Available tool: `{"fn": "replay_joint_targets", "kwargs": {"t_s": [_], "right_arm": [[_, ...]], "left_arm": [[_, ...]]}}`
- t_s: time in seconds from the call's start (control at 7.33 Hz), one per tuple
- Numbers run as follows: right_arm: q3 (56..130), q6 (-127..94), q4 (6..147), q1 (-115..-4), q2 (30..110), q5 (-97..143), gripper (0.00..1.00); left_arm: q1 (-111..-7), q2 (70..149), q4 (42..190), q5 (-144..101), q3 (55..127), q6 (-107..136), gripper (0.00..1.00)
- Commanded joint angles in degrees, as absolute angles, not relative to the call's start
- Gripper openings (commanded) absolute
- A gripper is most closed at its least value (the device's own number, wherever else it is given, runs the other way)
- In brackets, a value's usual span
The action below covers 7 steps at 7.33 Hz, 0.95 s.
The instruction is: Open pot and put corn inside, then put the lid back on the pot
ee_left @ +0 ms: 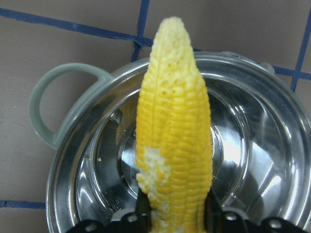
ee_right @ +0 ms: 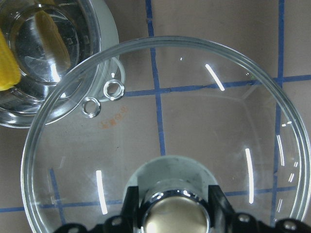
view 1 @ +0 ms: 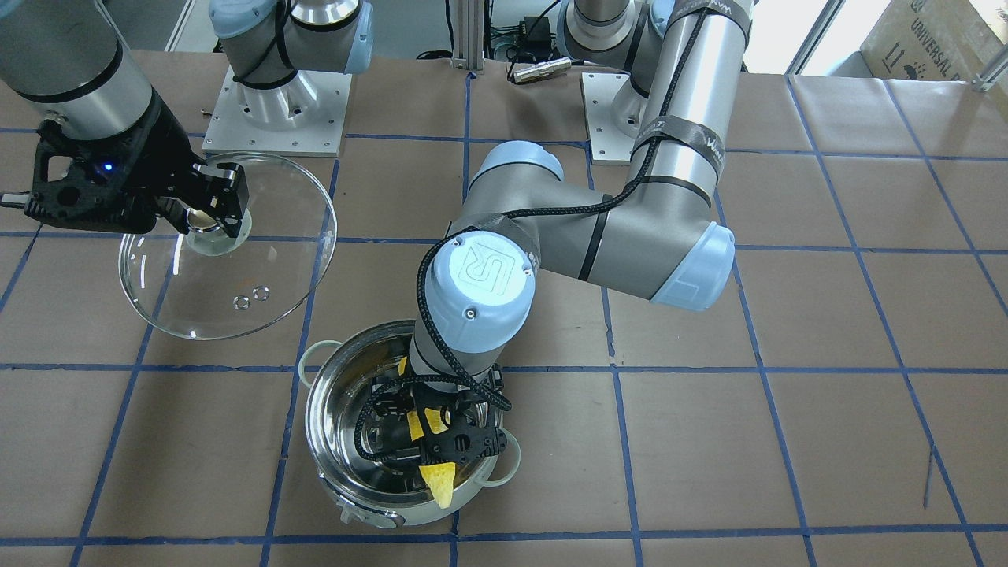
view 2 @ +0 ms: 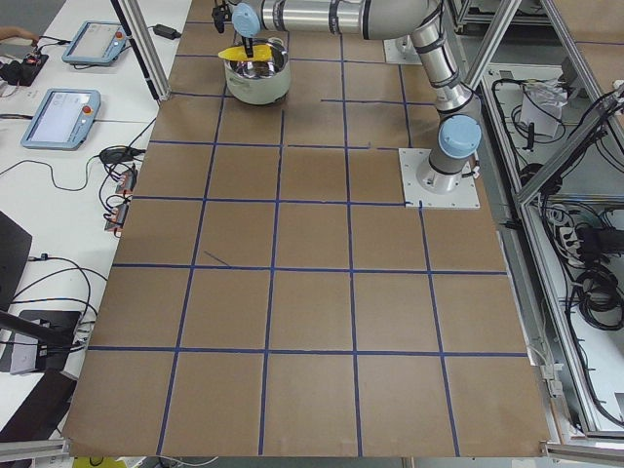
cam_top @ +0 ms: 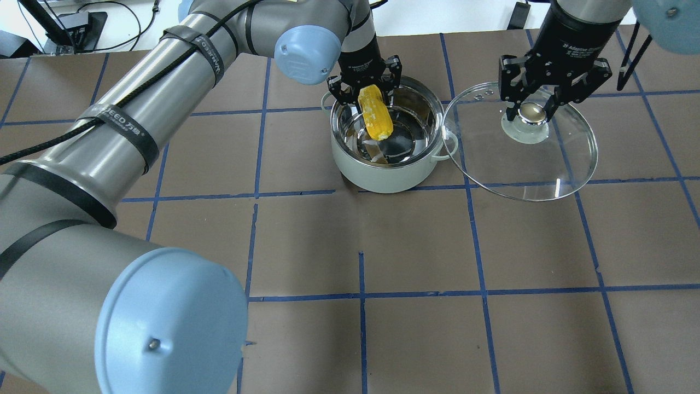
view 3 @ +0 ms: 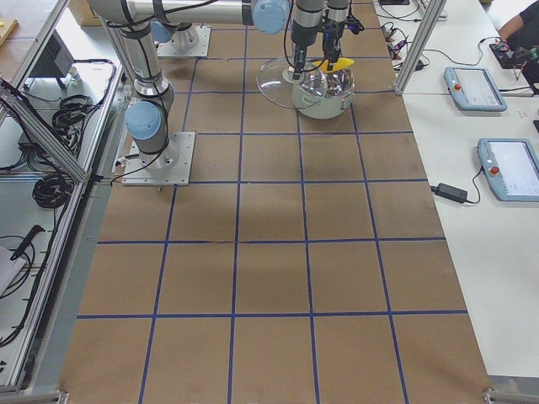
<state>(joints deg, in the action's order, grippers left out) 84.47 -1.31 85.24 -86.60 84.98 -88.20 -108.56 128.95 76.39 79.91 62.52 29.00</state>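
Hanging over the open pot [cam_top: 383, 172], toward the counter's operator-side edge, the corn [cam_top: 377, 117] is pinched near its thick end by the left gripper [cam_top: 365, 101], its long axis pointing at that edge. The lid [cam_top: 547, 169] is clamped at its knob by the right gripper [cam_top: 531, 112], just beside the pot.

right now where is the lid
In the overhead view the lid is right of the pot, off it, its knob gripped by the right tool.
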Motion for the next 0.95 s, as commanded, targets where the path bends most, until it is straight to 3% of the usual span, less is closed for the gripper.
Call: {"fn": "replay_joint_targets", "kwargs": {"t_s": [0.0,0.55,0.82], "right_arm": [[84.64,-1.32,85.25,-86.57,85.08,-88.15,0.47],[84.73,-1.41,85.34,-86.83,85.08,-87.98,0.46],[84.12,-2.54,85.87,-88.41,85.08,-87.98,0.45]], "left_arm": [[-108.90,128.07,77.16,80.07,62.93,28.56,1.00],[-100.58,117.46,87.68,86.03,65.55,10.88,1.00],[-93.03,107.46,87.72,86.05,77.54,1.54,1.00]]}}
